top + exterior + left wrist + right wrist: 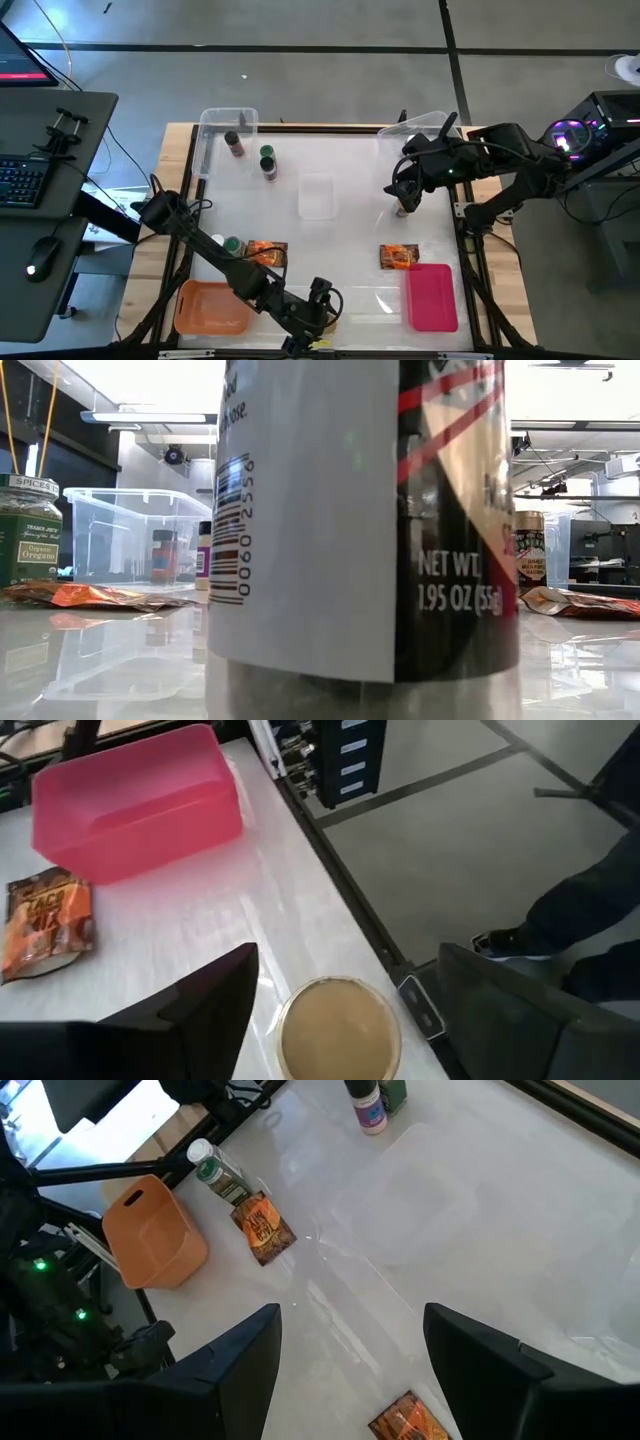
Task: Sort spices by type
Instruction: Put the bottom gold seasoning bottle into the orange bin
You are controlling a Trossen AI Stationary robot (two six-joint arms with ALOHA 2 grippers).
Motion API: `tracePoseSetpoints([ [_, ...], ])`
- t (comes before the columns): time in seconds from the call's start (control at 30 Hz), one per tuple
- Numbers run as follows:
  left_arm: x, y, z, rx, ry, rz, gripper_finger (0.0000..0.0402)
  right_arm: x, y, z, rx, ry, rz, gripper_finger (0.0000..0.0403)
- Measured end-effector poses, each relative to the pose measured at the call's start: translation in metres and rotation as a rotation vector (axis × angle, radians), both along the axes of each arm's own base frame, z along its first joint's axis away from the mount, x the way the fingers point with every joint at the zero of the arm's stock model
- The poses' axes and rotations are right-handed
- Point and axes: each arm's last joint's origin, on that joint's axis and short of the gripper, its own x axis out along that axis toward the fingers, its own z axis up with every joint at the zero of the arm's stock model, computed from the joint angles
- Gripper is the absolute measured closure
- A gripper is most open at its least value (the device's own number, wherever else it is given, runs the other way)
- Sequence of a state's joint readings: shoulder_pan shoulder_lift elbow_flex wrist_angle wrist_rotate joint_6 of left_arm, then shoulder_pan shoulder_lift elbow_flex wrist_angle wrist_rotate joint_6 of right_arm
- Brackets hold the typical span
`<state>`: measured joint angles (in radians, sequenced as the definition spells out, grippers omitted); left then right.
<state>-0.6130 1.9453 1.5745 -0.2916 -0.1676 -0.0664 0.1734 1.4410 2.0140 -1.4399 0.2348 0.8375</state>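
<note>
A tan-lidded spice jar (338,1030) stands upright on the table by its front edge. It fills the low view (360,520) with its white barcode label. My left gripper (345,975) (320,300) is open above it, both fingers higher than the lid and clear of it. My right gripper (350,1315) (405,195) hangs open high over the table's far right with nothing between its fingers. Two orange foil packets (266,254) (399,257) lie flat. A green-labelled jar (232,245) stands beside the left packet.
An orange tray (210,307) sits at the front left and a pink tray (432,296) at the front right. Clear tubs stand at the far left (226,125), centre (318,195) and far right (425,125). Three jars (234,143) (267,163) stand far left, another (404,209) below my right gripper.
</note>
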Motion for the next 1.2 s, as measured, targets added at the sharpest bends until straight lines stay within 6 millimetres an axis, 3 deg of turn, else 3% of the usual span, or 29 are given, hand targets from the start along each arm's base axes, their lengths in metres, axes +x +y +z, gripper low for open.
tracePoseSetpoints([
  [0.2,0.003,0.004,0.0,-0.02,0.01,0.031,0.007,0.0,0.0,0.0,-0.004,0.001,0.006,0.0163],
  [0.7,0.01,0.002,0.011,-0.256,-0.041,0.174,0.0069,0.0,0.0,0.0,-0.004,0.002,0.007,0.0163],
  [1.2,0.01,0.002,0.011,-0.302,-0.016,0.171,0.0069,-0.001,0.0,-0.001,-0.008,0.011,0.01,0.0163],
])
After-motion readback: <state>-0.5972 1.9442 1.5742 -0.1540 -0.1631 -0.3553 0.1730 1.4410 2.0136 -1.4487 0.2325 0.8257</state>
